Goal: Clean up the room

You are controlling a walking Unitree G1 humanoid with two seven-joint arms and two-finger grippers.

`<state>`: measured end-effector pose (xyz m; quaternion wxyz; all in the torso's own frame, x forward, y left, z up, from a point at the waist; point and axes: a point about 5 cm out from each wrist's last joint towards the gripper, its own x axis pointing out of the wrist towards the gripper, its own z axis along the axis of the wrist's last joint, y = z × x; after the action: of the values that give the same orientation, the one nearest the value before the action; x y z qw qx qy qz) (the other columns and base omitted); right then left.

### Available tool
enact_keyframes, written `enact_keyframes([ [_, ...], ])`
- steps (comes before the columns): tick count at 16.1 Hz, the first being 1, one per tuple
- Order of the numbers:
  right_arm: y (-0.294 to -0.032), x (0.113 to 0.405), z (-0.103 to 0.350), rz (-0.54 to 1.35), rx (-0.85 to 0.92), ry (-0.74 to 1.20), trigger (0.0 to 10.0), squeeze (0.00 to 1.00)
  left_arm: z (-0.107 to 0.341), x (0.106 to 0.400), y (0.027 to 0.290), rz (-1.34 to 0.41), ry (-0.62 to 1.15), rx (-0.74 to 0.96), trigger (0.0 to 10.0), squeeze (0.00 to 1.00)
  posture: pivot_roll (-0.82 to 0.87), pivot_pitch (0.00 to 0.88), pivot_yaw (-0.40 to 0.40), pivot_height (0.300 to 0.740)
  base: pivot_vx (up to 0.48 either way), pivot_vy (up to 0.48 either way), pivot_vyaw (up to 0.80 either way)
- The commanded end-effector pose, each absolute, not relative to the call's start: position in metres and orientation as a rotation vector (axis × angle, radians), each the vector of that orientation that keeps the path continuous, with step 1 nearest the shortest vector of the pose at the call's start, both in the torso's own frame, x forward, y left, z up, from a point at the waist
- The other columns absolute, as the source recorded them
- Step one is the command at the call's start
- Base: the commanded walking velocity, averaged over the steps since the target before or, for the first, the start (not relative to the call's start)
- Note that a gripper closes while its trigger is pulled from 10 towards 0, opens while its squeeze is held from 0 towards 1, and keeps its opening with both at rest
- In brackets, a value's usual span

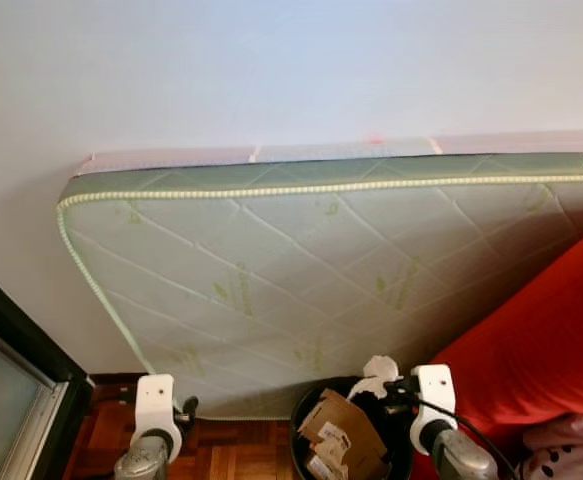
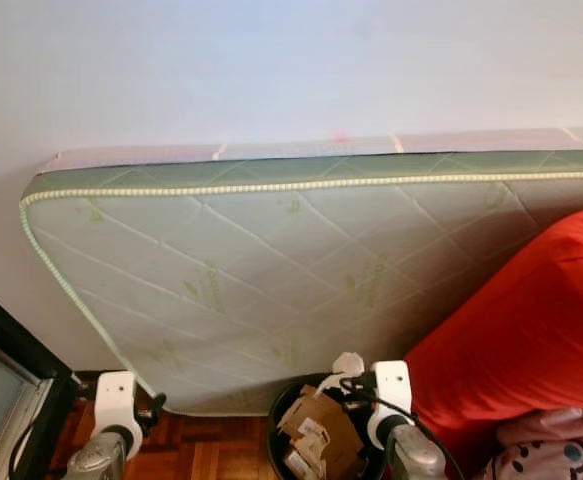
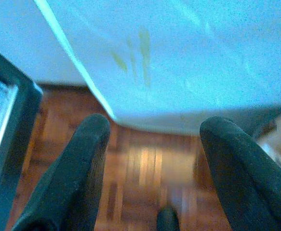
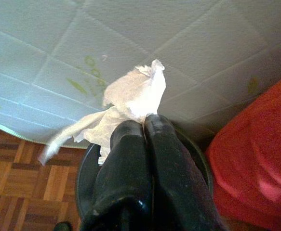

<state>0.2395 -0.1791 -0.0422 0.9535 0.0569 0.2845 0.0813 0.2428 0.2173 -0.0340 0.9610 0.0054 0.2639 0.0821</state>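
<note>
White tissue [image 4: 130, 98], crumpled, is pinched in the closed right gripper [image 4: 145, 126] directly over the black bin [image 1: 306, 405], which holds cardboard [image 1: 341, 425]. Judged light, soft, tearable; a pinch on the bunched middle suffices. Left gripper [image 3: 154, 139] spread wide, empty, above parquet floor [image 3: 150, 168]. Mattress [image 1: 301, 270] leans against the wall [image 1: 271, 70]; red cover [image 1: 551, 340] beside the bin.

Leaning on a pale wall [image 1: 271, 70]: quilted green mattress [image 1: 301, 280]. At 4 o'clock, red bedding [image 1: 551, 350]; at 7, parquet floor [image 1: 241, 455], dark window frame [image 1: 21, 350].
</note>
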Motion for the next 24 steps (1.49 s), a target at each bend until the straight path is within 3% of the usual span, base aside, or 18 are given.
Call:
enact_keyframes([
  [1,-0.182,0.245,-0.038,0.145,0.126,0.555,10.0,0.0,-0.019,0.257,0.22,0.168,0.438,0.004,10.0,0.0,0.05,0.041,0.012,0.74,0.0,0.0,0.0],
  [14,-0.183,0.25,-0.037,0.119,0.111,0.595,10.0,0.0,-0.005,0.269,0.209,0.136,0.327,-0.015,10.0,0.0,0.04,0.018,0.017,0.74,0.0,0.0,0.0],
  [24,-0.179,0.25,-0.038,0.133,0.087,0.611,10.0,0.0,-0.003,0.272,0.208,0.142,0.308,-0.023,10.0,0.0,0.05,0.041,0.009,0.691,0.0,0.0,0.0],
])
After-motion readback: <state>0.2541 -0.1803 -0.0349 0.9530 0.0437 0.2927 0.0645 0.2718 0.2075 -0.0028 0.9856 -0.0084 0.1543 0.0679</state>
